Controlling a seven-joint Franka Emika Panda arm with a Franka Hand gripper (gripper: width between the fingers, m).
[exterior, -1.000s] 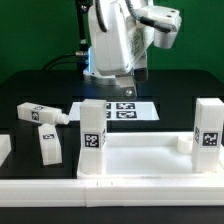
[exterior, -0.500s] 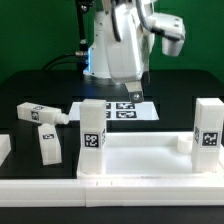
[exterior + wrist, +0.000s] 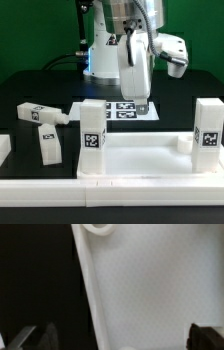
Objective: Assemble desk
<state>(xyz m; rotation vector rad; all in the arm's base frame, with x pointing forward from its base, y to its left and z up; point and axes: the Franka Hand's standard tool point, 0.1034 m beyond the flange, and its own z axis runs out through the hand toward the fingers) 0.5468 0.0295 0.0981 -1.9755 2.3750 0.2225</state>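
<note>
Jaws apart, nothing between them; gripper [image 3: 143, 106] at frame centre. White smooth plastic desk tabletop [image 3: 140, 160], flat with a raised rim, fills the lower frame. Square tagged white legs: first upright leg [image 3: 92, 126] left of centre, second upright leg [image 3: 208, 125] at right edge, lying leg [image 3: 40, 115] and second lying leg [image 3: 48, 146] at left. Gripper hides part of the marker board [image 3: 116, 110]. Wrist view blurred.

The large flat white plastic tabletop [image 3: 140, 152] looks smooth and matt, with just a faint sheen along its raised rim; seen close in the wrist view, the tabletop [image 3: 150, 291] shows a faint, fine repeating pattern. The short square white plastic legs [image 3: 92, 127] have the same dull finish, their tags flat black-and-white print. The black bench [image 3: 30, 85] is matt. The thin white marker board [image 3: 125, 110] looks papery. The robot arm's white shell [image 3: 115, 45] is glossy, and the gripper [image 3: 142, 100] has dark, dull fingers [image 3: 28, 336]
</note>
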